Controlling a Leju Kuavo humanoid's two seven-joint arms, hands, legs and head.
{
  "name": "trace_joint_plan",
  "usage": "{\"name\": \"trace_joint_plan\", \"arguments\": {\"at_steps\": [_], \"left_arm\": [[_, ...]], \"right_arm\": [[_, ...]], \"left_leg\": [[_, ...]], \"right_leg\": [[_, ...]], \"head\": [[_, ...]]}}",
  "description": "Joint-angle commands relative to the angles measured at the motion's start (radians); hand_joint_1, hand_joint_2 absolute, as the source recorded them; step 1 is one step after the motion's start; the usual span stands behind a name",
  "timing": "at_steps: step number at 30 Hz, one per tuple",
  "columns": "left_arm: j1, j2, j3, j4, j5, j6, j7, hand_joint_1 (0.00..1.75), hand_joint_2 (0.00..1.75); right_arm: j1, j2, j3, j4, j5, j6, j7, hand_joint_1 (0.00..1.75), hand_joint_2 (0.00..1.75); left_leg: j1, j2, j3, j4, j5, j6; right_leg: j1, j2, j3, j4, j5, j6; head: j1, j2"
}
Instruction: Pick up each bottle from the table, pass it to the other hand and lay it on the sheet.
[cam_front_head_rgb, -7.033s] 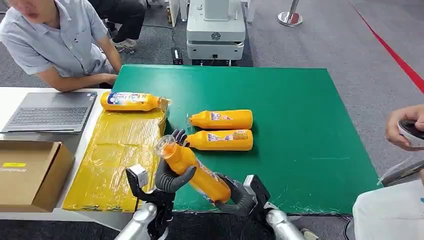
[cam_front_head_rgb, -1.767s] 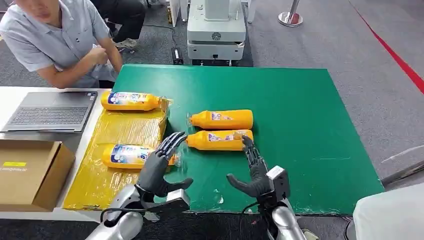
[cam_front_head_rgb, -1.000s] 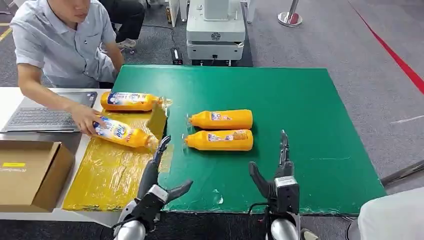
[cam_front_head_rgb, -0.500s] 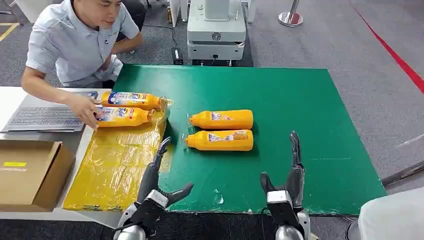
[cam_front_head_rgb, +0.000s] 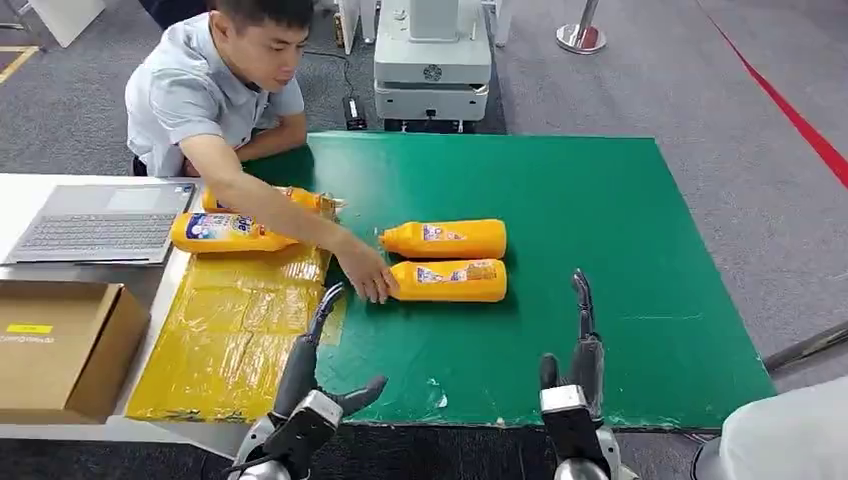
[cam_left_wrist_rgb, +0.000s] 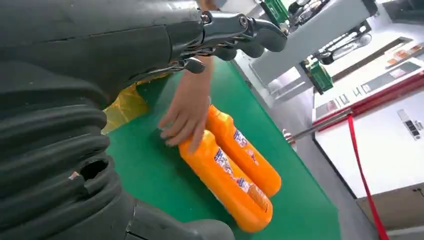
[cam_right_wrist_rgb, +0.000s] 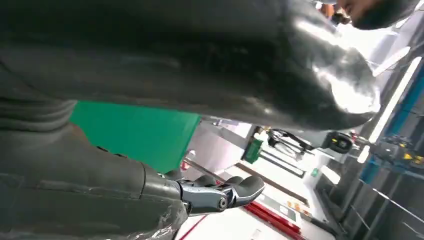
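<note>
Two orange bottles lie side by side on the green mat (cam_front_head_rgb: 600, 200): a far one (cam_front_head_rgb: 445, 239) and a near one (cam_front_head_rgb: 450, 280), the near one (cam_left_wrist_rgb: 225, 187) also seen from the left wrist. A person's hand (cam_front_head_rgb: 365, 272) touches the near bottle's cap end. Two more bottles (cam_front_head_rgb: 225, 231) (cam_front_head_rgb: 300, 198) lie at the far end of the yellow sheet (cam_front_head_rgb: 230, 340). My left hand (cam_front_head_rgb: 315, 375) is open at the front edge, fingers stretched over the sheet's right border. My right hand (cam_front_head_rgb: 577, 365) is open, fingers pointing away, near the mat's front edge. Both hold nothing.
A person leans over the table's far left corner, arm reaching across the sheet. A laptop (cam_front_head_rgb: 100, 222) and a cardboard box (cam_front_head_rgb: 60, 345) sit on the white table to the left. A white machine (cam_front_head_rgb: 432, 60) stands behind the mat. Another person's light sleeve (cam_front_head_rgb: 790, 430) is at right.
The person let go of the second bottle on the sheet, leaned in and reached across to the near bottle on the mat. My hands stayed open and barely moved.
</note>
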Motion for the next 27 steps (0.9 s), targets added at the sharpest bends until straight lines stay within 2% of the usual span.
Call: {"name": "trace_joint_plan", "arguments": {"at_steps": [1,2,4,7,11,15,19,20,24,27], "left_arm": [[0.061,-0.012,0.017,-0.103,0.028,0.023,-0.006,0.00,1.75],[0.066,-0.011,0.016,-0.106,0.027,0.026,-0.005,0.00,0.00],[0.087,-0.028,0.022,-0.112,0.034,0.058,-0.006,0.00,0.00],[0.087,-0.033,0.014,-0.106,0.043,0.087,-0.009,0.00,0.00],[0.081,-0.033,0.010,-0.101,0.048,0.098,-0.013,0.00,0.00],[0.076,-0.035,0.019,-0.106,0.101,0.104,-0.034,0.00,0.00],[0.077,-0.048,0.031,-0.098,0.136,0.116,-0.029,0.00,0.00],[0.072,-0.050,0.027,-0.084,0.130,0.130,-0.037,0.00,1.75],[0.061,-0.043,-0.002,-0.043,0.170,0.129,-0.100,0.00,1.75],[0.061,-0.040,-0.008,-0.034,0.173,0.124,-0.097,0.00,1.75]], "right_arm": [[0.101,0.009,-0.066,-0.168,-0.100,0.057,-0.011,0.00,0.00],[0.108,0.007,-0.070,-0.175,-0.102,0.061,-0.013,0.00,0.00],[0.143,0.036,-0.110,-0.207,-0.231,0.124,-0.010,0.00,0.00],[0.167,0.077,-0.156,-0.223,-0.273,0.133,-0.015,0.00,0.00],[0.161,0.087,-0.164,-0.210,-0.294,0.151,-0.009,0.00,0.00],[0.151,0.099,-0.172,-0.190,-0.305,0.161,-0.008,0.00,0.00],[0.155,0.102,-0.176,-0.192,-0.320,0.170,-0.003,0.00,0.00],[0.156,0.100,-0.174,-0.191,-0.317,0.171,-0.004,0.00,0.00],[0.143,0.086,-0.161,-0.167,-0.309,0.181,-0.012,0.00,0.00],[0.140,0.082,-0.157,-0.163,-0.276,0.160,-0.024,0.00,0.00]], "left_leg": [[0.000,0.000,0.000,0.000,0.000,0.000],[0.000,0.000,0.000,0.000,0.000,0.000],[0.000,0.000,0.000,0.000,0.000,0.000],[0.000,0.000,0.000,0.000,0.000,0.000],[0.000,0.000,0.000,0.000,0.000,0.000],[0.000,0.000,0.000,0.000,0.000,0.000],[0.000,0.000,0.000,0.000,0.000,0.000],[0.000,0.000,0.000,0.000,0.000,0.000],[0.000,0.000,0.000,0.000,0.000,0.000],[0.000,0.000,0.000,0.000,0.000,0.000]], "right_leg": [[0.000,0.000,0.000,0.000,0.000,0.000],[0.000,0.000,0.000,0.000,0.000,0.000],[0.000,0.000,0.000,0.000,0.000,0.000],[0.000,0.000,0.000,0.000,0.000,0.000],[0.000,0.000,0.000,0.000,0.000,0.000],[0.000,0.000,0.000,0.000,0.000,0.000],[0.000,0.000,0.000,0.000,0.000,0.000],[0.000,0.000,0.000,0.000,0.000,0.000],[0.000,0.000,0.000,0.000,0.000,0.000],[0.000,0.000,0.000,0.000,0.000,0.000]], "head": [[0.000,0.000],[-0.001,0.000],[0.000,0.000],[0.001,0.000],[-0.002,0.000],[0.002,0.000],[-0.003,0.000],[-0.001,0.000],[0.000,0.000],[-0.002,0.000]]}}
